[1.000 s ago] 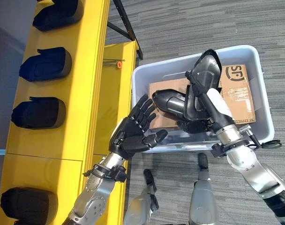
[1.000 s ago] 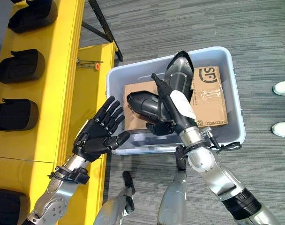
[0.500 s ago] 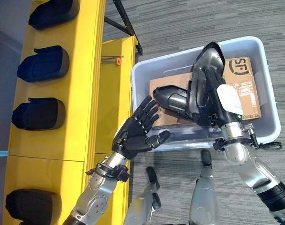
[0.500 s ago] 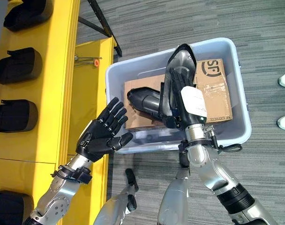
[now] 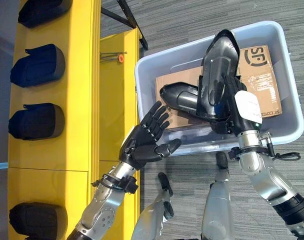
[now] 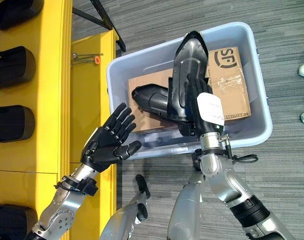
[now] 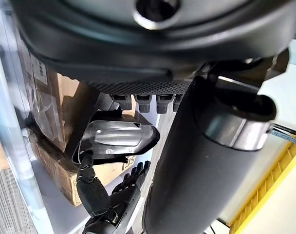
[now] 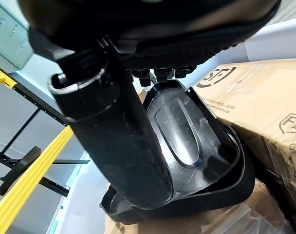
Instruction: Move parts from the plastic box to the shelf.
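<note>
Parts — black moulded shells; we go from big to small. The yellow shelf [image 5: 82, 115] runs along the robot's left and already carries several dark parts [image 5: 37, 121] in a row. The box [image 6: 252, 135], pale plastic, sits on the floor to the right of the shelf, with a cardboard carton [image 5: 262, 80] inside it. One part [image 5: 179, 100] lies across the carton. A second part [image 5: 219, 70] lies in the box, on top of the first, with the right hand [image 6: 194, 102] open at its lower portion — fingers straight, as the right wrist view suggests.

The left hand [image 5: 144, 142] hovers between box and shelf, palm up, fingers spread wide, holding nothing.

Handling judgement: the shell looks rigid, hollow and thin-walled, so probably light; its glossy outer face likely slips. We would grip at the rim, where an edge gives purchase, rather than on the smooth dome. The open left hand seems placed to support the underside.
</note>
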You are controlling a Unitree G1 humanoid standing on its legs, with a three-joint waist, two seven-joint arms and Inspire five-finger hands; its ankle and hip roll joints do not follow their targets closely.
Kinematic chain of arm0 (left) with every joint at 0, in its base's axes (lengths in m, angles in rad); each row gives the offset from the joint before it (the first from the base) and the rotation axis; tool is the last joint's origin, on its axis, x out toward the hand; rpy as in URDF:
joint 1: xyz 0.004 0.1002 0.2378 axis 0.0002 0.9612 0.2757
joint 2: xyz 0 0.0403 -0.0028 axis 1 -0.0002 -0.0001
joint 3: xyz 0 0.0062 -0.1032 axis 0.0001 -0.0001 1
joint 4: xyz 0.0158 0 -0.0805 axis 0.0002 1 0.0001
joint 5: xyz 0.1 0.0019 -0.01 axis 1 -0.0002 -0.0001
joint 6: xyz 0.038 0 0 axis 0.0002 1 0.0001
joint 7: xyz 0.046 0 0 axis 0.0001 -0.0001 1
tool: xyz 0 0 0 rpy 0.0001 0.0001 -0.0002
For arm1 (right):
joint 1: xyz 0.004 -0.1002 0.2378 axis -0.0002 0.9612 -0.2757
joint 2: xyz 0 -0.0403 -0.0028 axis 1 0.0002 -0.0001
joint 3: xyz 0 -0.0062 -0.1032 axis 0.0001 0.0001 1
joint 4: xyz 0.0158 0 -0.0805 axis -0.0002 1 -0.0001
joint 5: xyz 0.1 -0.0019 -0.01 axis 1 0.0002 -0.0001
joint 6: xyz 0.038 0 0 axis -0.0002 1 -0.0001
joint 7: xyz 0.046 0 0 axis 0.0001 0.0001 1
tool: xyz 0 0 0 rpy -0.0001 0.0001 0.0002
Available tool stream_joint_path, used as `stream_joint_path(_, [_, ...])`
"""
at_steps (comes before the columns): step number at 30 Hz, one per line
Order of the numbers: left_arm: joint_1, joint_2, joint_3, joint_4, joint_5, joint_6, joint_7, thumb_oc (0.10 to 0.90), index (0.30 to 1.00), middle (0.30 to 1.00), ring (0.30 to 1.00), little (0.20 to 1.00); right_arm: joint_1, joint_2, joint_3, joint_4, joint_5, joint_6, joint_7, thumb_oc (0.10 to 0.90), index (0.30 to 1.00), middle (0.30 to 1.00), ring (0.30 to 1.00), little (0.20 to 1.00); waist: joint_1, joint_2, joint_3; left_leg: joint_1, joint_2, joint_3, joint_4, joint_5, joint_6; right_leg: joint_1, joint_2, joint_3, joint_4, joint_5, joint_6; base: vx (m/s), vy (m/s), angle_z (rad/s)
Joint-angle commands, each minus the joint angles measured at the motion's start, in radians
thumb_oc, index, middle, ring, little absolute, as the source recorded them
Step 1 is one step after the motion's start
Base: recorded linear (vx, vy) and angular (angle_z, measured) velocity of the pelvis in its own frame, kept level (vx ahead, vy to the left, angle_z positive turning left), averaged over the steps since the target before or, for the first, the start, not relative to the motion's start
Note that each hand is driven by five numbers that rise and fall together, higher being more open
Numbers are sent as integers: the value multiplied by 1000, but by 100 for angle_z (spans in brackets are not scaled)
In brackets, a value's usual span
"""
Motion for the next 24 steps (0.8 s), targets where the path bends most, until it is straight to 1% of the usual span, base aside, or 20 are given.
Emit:
stream_joint_path(1, [-5, 1, 43, -147, -44, -95, -45, 900, 1000, 1000, 1000, 1000, -119, -22, -2, -72, -75, -46, -16, 900, 1000, 1000, 1000, 1000, 2, 76, 30, -35, 34, -55, 107, -150, 26, -19, 42, -79, 185, -239, -107, 0, 0, 0])
stream_joint_path(9, [-13, -2, 47, -142, -32, -90, -47, 900, 1000, 1000, 1000, 1000, -142, -17, 19, -37, -73, -27, -15, 900, 1000, 1000, 1000, 1000, 12, 74, 30, -57, 33, -57, 112, -148, 28, -47, 41, -80, 200, -240, -110, -4, -1, 0])
stream_joint_path(13, [-20, -5, 41, -137, -27, -86, -49, 900, 1000, 1000, 1000, 1000, -165, -5, 25, -1, -77, -28, -54, 900, 1000, 1000, 1000, 1000, 17, 80, 30, -68, 30, -59, 111, -145, 28, -62, 42, -77, 206, -241, -111, 0, 0, 0])
stream_joint_path(19, [-28, -13, 35, -128, -24, -84, -48, 900, 1000, 1000, 1000, 1000, -200, 8, 27, 46, -86, -12, -55, 900, 1000, 1000, 1000, 1000, 21, 89, 30, -80, 25, -62, 113, -144, 27, -80, 41, -74, 217, -244, -114, 0, 0, 0])
stream_joint_path(24, [-30, -16, 35, -123, -28, -76, -57, 900, 1000, 1000, 1000, 1000, -209, 16, 29, 78, -98, -1, -39, 900, 1000, 1000, 1000, 1000, 22, 92, 30, -84, 25, -61, 115, -145, 27, -88, 39, -72, 222, -244, -115, 0, 0, 0])
